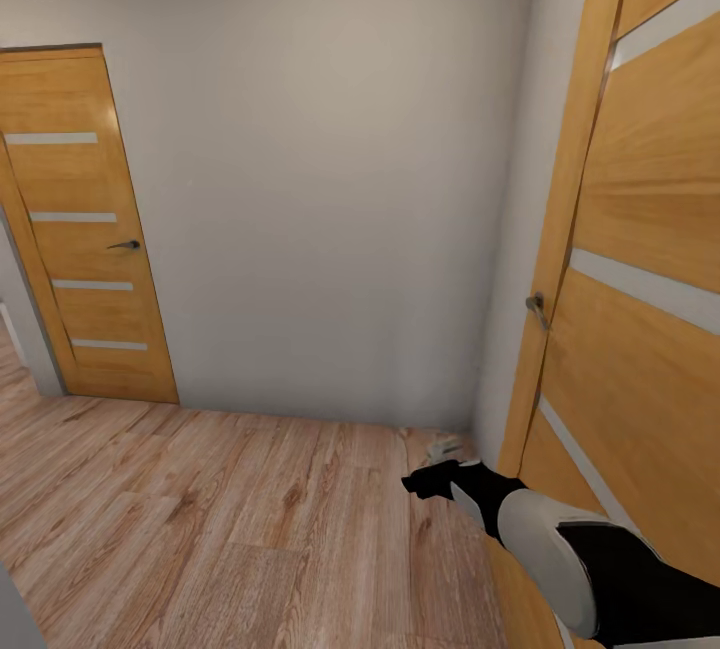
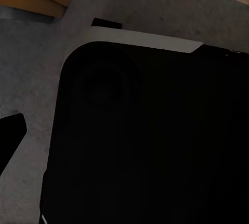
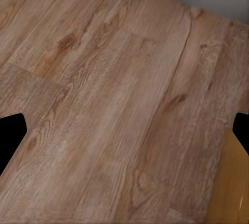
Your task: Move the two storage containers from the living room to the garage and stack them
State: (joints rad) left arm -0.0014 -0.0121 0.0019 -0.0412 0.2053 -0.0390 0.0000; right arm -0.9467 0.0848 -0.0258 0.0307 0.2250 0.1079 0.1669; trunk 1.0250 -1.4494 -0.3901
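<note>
Two doors frame this hallway in the head view: a shut one (image 1: 85, 229) at ten o'clock and a nearer one (image 1: 640, 279) at three o'clock, its handle (image 1: 538, 309) just above the right arm. Neither container is in sight here, so the robot looks to be in transit over the wood floor (image 1: 220, 519), with both bins yet to be delivered as far as these pictures tell.

The right gripper (image 1: 432, 479) sits low at five o'clock, close to the near door's edge. In the right wrist view its fingertips (image 3: 11, 136) stand wide apart at the edges with bare planks between, so it is spread and holds nothing. The left wrist view looks onto a dark rounded part of the robot's body (image 2: 145, 141) over grey ground; one dark fingertip (image 2: 10, 136) shows, but I cannot tell how far that hand is parted.

The main risk is the right forearm (image 1: 540, 539) scraping or catching the door or its handle if the base turns clockwise. Driving on could also strike the wall (image 1: 320, 179) at twelve o'clock.
</note>
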